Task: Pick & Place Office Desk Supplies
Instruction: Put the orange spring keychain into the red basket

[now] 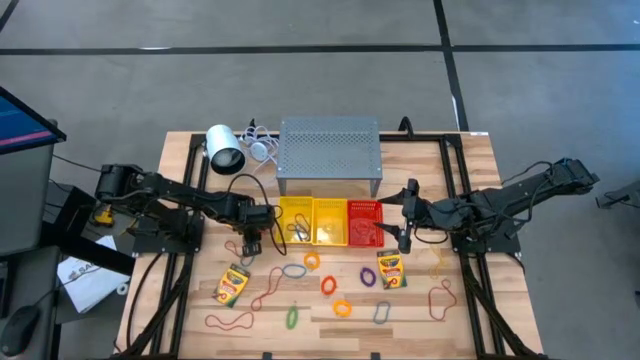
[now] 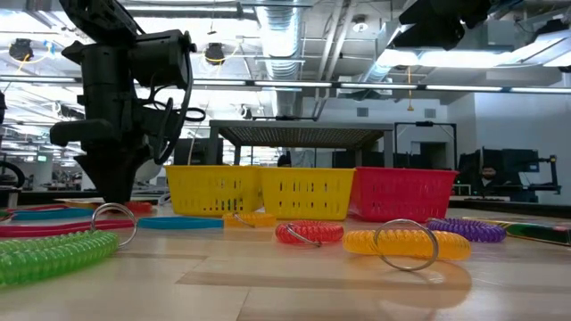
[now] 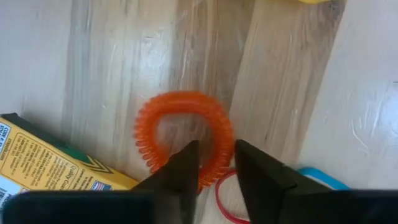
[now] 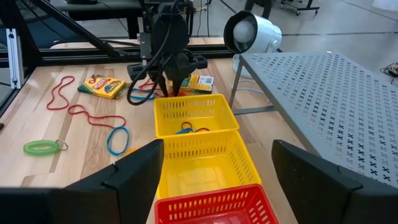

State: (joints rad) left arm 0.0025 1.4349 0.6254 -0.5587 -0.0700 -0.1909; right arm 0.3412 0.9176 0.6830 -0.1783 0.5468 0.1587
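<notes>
My left gripper (image 3: 216, 163) points down at the table left of the yellow baskets (image 1: 296, 220) and is closing on an orange coil ring (image 3: 183, 130). A yellow-and-green crayon box (image 3: 50, 165) and a red rubber band (image 3: 225, 198) lie beside it. My right gripper (image 4: 217, 180) is open and touches nothing, hovering at the right end of the red basket (image 1: 365, 222). More coil rings (image 1: 327, 285), a second crayon box (image 1: 391, 268) and rubber bands (image 1: 228, 321) lie flat on the near half of the table. My left gripper comes from above, pointing down, at the orange coil ring. One finger (image 3: 186, 171) stands inside the loop and the other outside, with the ring's side (image 3: 222, 146) between them. The ring lies flat at table level; whether it is lifted clear I cannot tell.
A grey perforated stand (image 1: 330, 150) and a white lamp (image 1: 224, 148) stand at the far side behind the three baskets. The first yellow basket (image 4: 194, 118) holds a few bands. A blue ring (image 3: 318, 178) lies close to my left gripper.
</notes>
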